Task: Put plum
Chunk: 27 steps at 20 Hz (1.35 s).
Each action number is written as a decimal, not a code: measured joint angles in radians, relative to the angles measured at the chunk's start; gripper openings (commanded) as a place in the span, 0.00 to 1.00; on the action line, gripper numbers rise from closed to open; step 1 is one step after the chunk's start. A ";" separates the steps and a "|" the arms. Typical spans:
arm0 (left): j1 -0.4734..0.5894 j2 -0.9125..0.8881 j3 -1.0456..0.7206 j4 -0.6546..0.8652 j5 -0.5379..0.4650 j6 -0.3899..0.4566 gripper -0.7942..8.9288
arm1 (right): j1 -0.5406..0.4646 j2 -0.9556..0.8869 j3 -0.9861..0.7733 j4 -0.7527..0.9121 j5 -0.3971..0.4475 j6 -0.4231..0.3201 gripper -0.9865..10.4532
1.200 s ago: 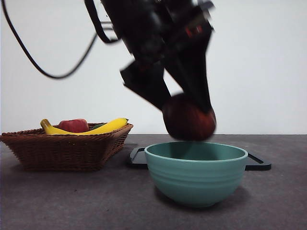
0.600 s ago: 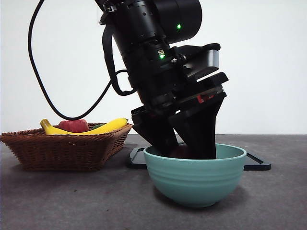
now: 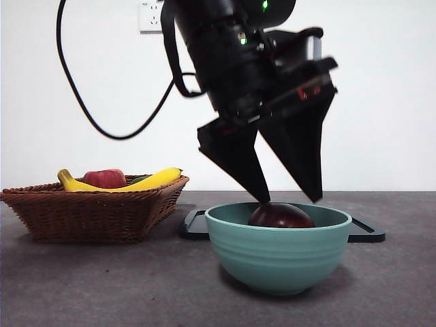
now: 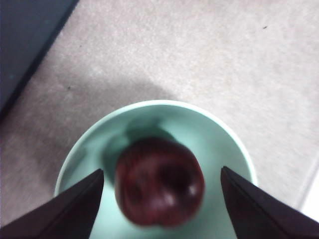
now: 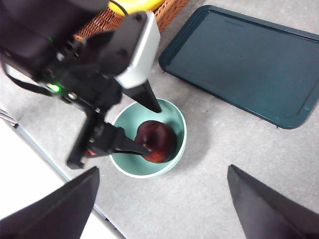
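Plum sits loose in your teal bowl, so the placing looks done. Left to right on the table: the wicker basket with banana, then the bowl before the dark tray. Your left gripper hangs over the bowl, fingers released and spread; half a second ago they reached inside it. Your right gripper waits high, fingers apart.

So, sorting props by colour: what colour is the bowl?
Pale teal bowl; front view shows it best.
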<state>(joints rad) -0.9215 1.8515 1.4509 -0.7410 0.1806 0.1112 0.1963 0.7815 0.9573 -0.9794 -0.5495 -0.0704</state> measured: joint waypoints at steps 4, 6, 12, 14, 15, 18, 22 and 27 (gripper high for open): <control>0.017 -0.003 0.116 -0.104 0.001 0.000 0.47 | 0.000 0.000 0.000 0.000 0.000 0.000 0.45; 0.053 -0.038 0.137 -0.098 0.000 -0.007 0.47 | 0.000 0.000 0.000 0.000 0.000 0.000 0.45; 0.232 -0.333 0.153 -0.080 0.000 -0.046 0.47 | 0.000 0.000 0.000 0.000 0.000 0.000 0.45; 0.298 -0.418 0.154 -0.109 -0.001 -0.057 0.47 | 0.000 0.000 0.000 0.000 0.000 0.000 0.45; 0.325 -0.454 0.153 -0.126 -0.001 -0.060 0.48 | 0.000 0.000 0.000 0.000 0.000 0.000 0.45; 0.397 -0.570 0.085 -0.133 0.000 -0.064 0.50 | 0.000 0.000 0.000 0.000 0.000 0.000 0.45; 0.430 -0.728 -0.174 -0.116 0.064 -0.073 0.50 | 0.000 0.000 0.000 0.000 0.000 0.000 0.45; 0.425 -0.873 -0.478 -0.069 0.255 -0.077 0.50 | 0.000 0.000 0.000 0.000 0.000 0.000 0.45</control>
<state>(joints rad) -0.4961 0.9787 0.9733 -0.8104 0.4358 0.0338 0.1963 0.7815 0.9573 -0.9791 -0.5491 -0.0708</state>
